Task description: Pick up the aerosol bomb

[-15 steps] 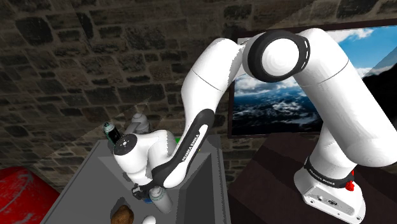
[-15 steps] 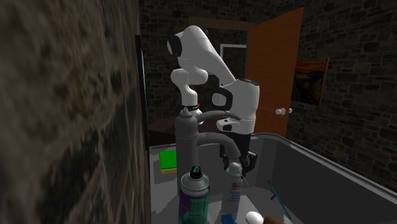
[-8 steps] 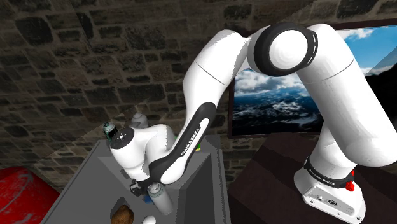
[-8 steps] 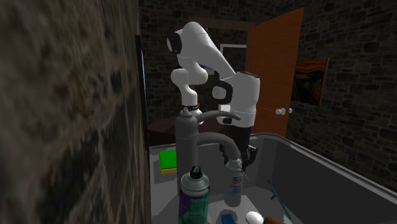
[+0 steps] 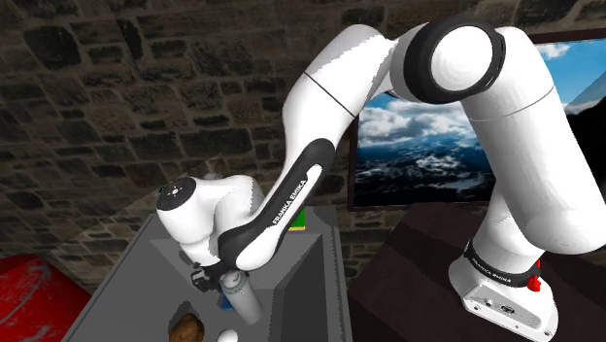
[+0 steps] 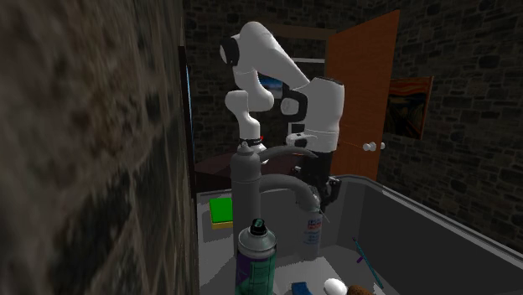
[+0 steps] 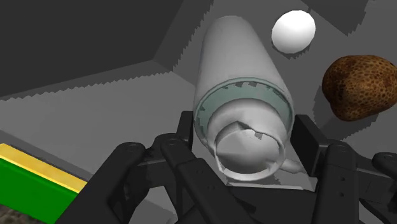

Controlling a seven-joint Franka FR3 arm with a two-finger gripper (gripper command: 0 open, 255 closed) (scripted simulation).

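Observation:
The aerosol can (image 7: 242, 95) is a pale grey cylinder with a white cap ringed in teal. My black gripper (image 7: 245, 153) is shut on it just below the cap, one finger (image 7: 184, 137) pressed on each side. In the second exterior view the can (image 6: 311, 236) hangs upright under the gripper (image 6: 323, 198), clear of the sink floor. From the shoulder camera the can (image 5: 241, 297) tilts out below the gripper (image 5: 216, 285), above the grey sink (image 5: 126, 282).
A brown potato (image 7: 359, 76) and a white egg (image 7: 293, 30) lie on the sink floor beyond the can. A green sponge (image 6: 221, 208), a grey faucet (image 6: 248, 180) and a second spray can with a black nozzle (image 6: 256, 251) stand near the stone wall.
The arm has risen and carried the can up off the sink floor. A blue object under it was already in view.

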